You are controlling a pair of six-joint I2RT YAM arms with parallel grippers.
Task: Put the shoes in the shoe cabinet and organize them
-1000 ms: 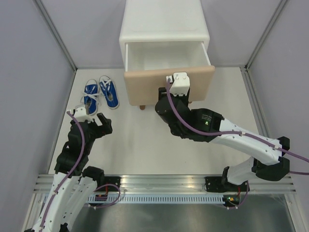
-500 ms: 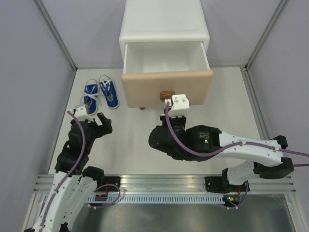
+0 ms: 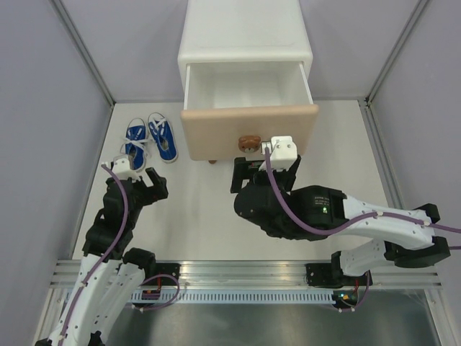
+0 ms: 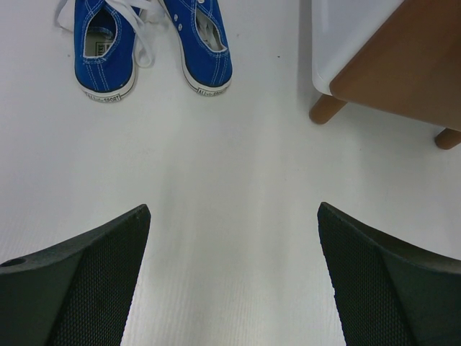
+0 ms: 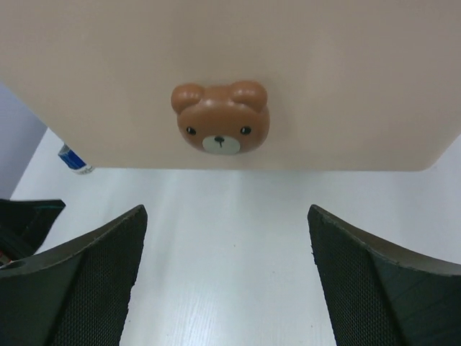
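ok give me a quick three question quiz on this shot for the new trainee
1. True or false: the upper drawer of the shoe cabinet stands open.
2. What colour are the sneakers in view on the table? A) blue B) green C) both
3. What does the right gripper face, jaws apart and holding nothing?

Key: 1 true. 2 A. 3 the bear knob on the drawer front.
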